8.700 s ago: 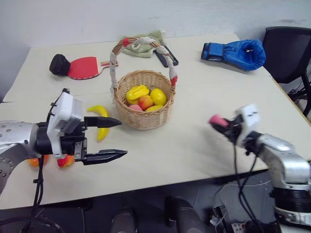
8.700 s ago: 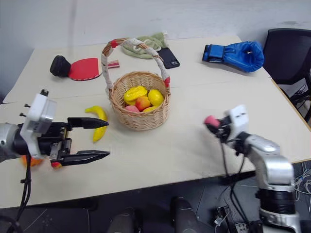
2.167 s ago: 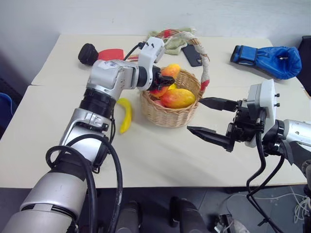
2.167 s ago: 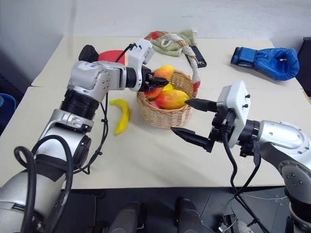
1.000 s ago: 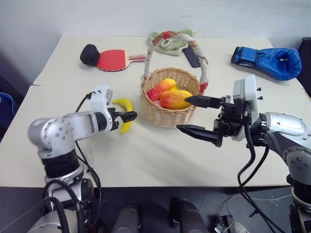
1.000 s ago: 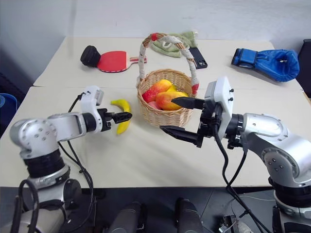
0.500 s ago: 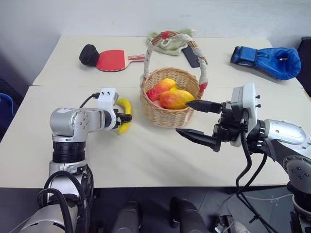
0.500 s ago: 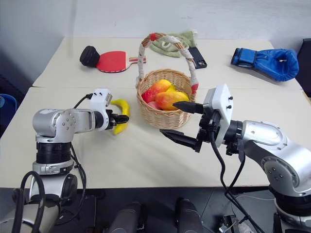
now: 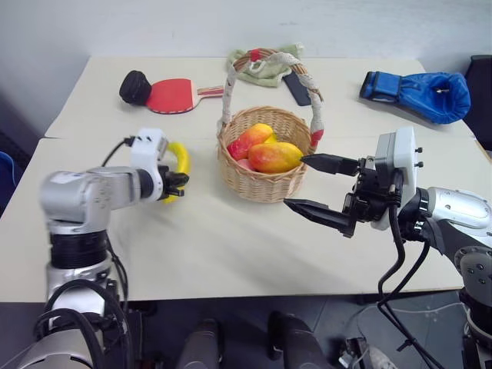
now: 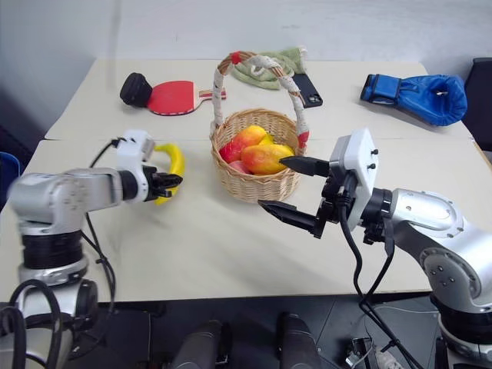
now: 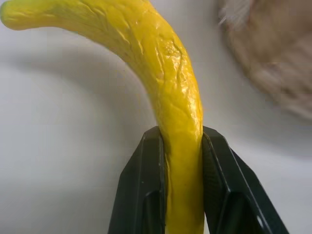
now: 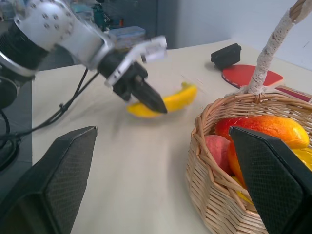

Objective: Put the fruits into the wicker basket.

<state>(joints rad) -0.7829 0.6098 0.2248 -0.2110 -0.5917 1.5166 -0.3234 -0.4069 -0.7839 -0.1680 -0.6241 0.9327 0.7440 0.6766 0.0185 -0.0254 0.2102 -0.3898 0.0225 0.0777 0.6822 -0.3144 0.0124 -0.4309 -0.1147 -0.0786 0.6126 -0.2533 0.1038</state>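
Observation:
My left gripper (image 9: 177, 183) is shut on the lower end of the yellow banana (image 9: 183, 157), which hangs just above the table, left of the wicker basket (image 9: 265, 186). In the left wrist view both black fingers (image 11: 146, 185) press the sides of the banana (image 11: 173, 87). Two orange-red mangoes (image 9: 275, 157) lie in the basket under its cloth-wrapped handle (image 9: 229, 91). To the right of the basket, my right gripper (image 9: 295, 181) hovers open and empty, pointing at its wall. The right wrist view shows the banana (image 12: 178, 99) held beyond the basket (image 12: 214, 195).
A red table tennis paddle (image 9: 173, 96) with a black object (image 9: 134, 84) beside it lies at the back left. A green cloth (image 9: 261, 68) and a dark phone (image 9: 296, 86) sit behind the basket. At the back right rests a blue boxing glove (image 9: 419, 84).
My left gripper has closed on the banana and raised it a little, drawing it left. The right gripper has opened and moved higher.

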